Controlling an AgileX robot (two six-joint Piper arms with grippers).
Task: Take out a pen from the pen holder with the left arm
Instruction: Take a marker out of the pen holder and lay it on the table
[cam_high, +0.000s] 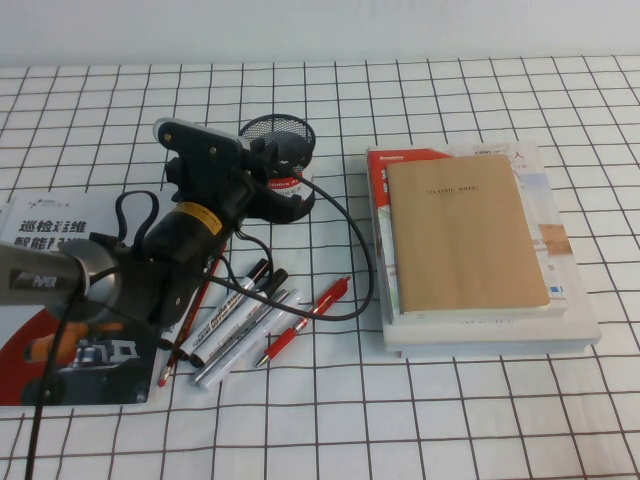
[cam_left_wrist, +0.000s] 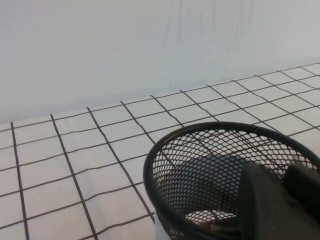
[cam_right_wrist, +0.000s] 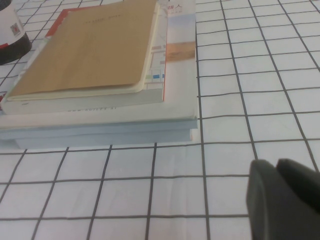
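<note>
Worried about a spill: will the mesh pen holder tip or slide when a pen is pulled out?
Likely light: the pen holder is open wire mesh and looks nearly empty, so it may slide on the smooth table. A sideways pull could tip it. The left gripper sits in its mouth; the right gripper hangs over table beside the books.

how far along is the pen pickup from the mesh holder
Done: the left gripper sits at the pen holder rim. In hand: no pen visibly lifted out. Left: draw one clear. Loose pens lie on the table; the right gripper hovers over the table beside the books.
</note>
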